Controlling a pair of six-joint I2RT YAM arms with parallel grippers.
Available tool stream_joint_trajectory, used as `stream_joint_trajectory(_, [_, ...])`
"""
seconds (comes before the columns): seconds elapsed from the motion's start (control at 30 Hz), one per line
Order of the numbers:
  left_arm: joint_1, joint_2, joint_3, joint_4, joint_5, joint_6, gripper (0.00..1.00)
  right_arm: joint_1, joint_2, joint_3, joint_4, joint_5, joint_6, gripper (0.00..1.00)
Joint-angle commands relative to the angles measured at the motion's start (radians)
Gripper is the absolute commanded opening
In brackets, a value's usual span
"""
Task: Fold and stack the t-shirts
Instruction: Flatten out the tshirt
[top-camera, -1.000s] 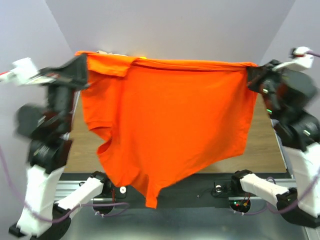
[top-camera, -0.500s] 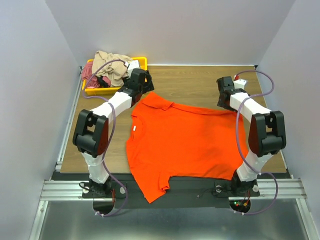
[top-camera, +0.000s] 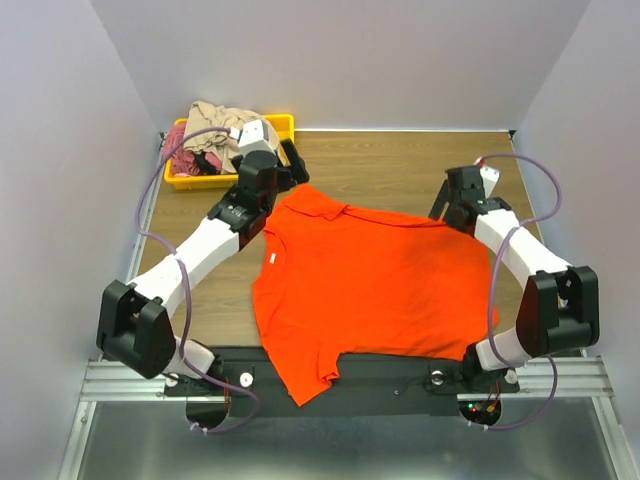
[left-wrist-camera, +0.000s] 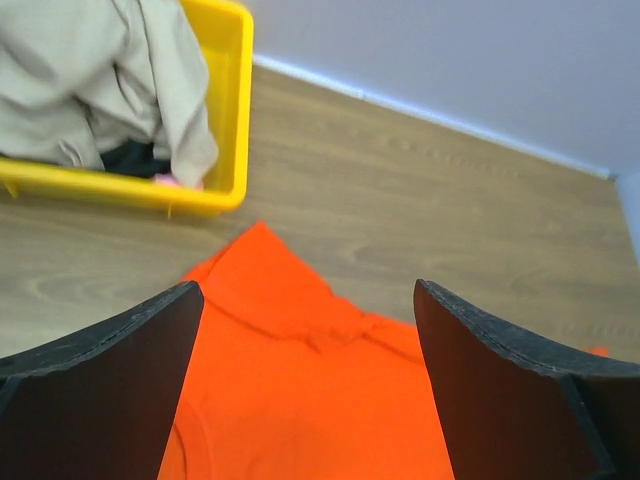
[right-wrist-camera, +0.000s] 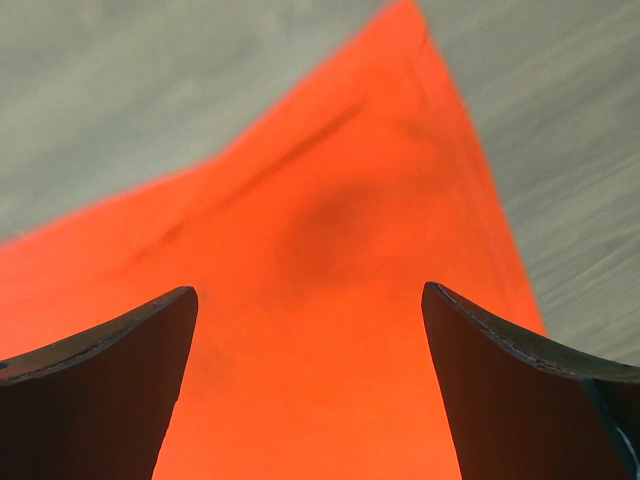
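An orange t-shirt (top-camera: 370, 280) lies spread flat on the wooden table, and one sleeve hangs over the near edge. My left gripper (top-camera: 293, 172) hovers open well above the shirt's far left corner. In the left wrist view its dark fingers (left-wrist-camera: 110, 380) stand wide apart over the orange cloth (left-wrist-camera: 290, 390), with nothing between them. My right gripper (top-camera: 447, 207) is open above the far right corner. The right wrist view shows that orange corner (right-wrist-camera: 330, 260) lying loose between the spread fingers (right-wrist-camera: 90, 390).
A yellow bin (top-camera: 283, 123) at the far left corner holds a heap of beige, pink and dark clothes (top-camera: 220, 128). It appears close ahead in the left wrist view, as the yellow bin (left-wrist-camera: 235, 110). Bare wood lies behind the shirt.
A second ago the shirt hung stretched in the air between both shut grippers. It now lies on the table, and both grippers have opened and let go of its far corners.
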Motion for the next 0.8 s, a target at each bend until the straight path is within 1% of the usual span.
stream_joint_trajectory(0.0, [-0.023, 0.009, -0.076, 0.037, 0.097, -0.008, 0.99, 0.006, -0.013, -0.081, 0.03, -0.107, 0.04, 1.0])
stream_joint_trajectory(0.03, [-0.037, 0.02, -0.082, 0.039, 0.131, -0.002, 0.99, 0.006, -0.009, -0.09, 0.033, -0.091, 0.043, 1.0])
stream_joint_trajectory(0.13, [-0.06, 0.091, -0.081, 0.039, 0.164, 0.001, 0.99, 0.006, 0.029, -0.107, 0.044, -0.07, 0.049, 1.0])
stream_joint_trajectory(0.17, [-0.072, 0.139, -0.076, 0.039, 0.176, 0.006, 0.99, 0.006, 0.058, -0.115, 0.052, -0.071, 0.05, 1.0])
stream_joint_trajectory(0.27, [-0.096, 0.213, -0.05, 0.033, 0.191, -0.009, 0.99, 0.006, 0.103, -0.121, 0.061, -0.062, 0.064, 1.0])
stream_joint_trajectory(0.3, [-0.104, 0.277, -0.036, 0.031, 0.211, -0.008, 0.99, 0.004, 0.126, -0.132, 0.062, -0.068, 0.069, 1.0])
stream_joint_trajectory(0.33, [-0.104, 0.278, -0.03, 0.033, 0.226, -0.008, 0.99, 0.004, 0.135, -0.132, 0.062, -0.071, 0.075, 1.0])
stream_joint_trajectory(0.43, [-0.121, 0.351, -0.001, 0.034, 0.257, -0.011, 0.99, 0.004, 0.155, -0.159, 0.073, -0.083, 0.087, 1.0])
stream_joint_trajectory(0.57, [-0.132, 0.462, 0.06, 0.033, 0.24, -0.016, 0.99, 0.004, 0.183, -0.178, 0.095, -0.099, 0.093, 1.0])
stream_joint_trajectory(0.77, [-0.132, 0.575, 0.2, 0.013, 0.168, -0.011, 0.99, 0.004, 0.194, -0.201, 0.11, -0.116, 0.093, 1.0])
